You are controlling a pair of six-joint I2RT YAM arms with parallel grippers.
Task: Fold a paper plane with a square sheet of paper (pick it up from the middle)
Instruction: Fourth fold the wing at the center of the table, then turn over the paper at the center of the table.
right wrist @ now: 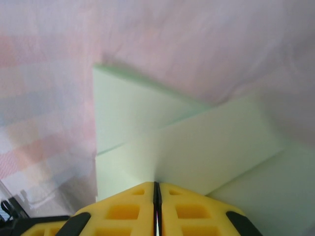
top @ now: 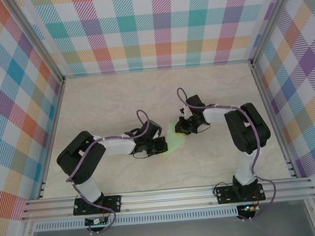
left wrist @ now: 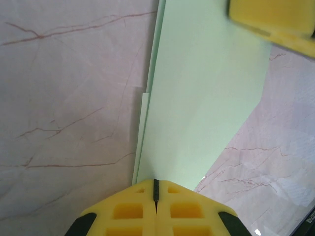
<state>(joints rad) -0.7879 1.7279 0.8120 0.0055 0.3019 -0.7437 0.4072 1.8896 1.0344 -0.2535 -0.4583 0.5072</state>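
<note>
The pale green sheet of paper [top: 175, 139], already folded into overlapping layers, lay about the middle of the desk [top: 113, 99], a little toward its near edge, between the two arms. The left pincer [top: 160, 146] was clamped on one end, its yellow fingers [left wrist: 130, 211] pressed together, with the paper running out from the seam between them. The right pincer [top: 183, 128] was slightly open at the opposite end, where the layered folds spread out just past its tips. Whether the paper touched the desk could not be told.
</note>
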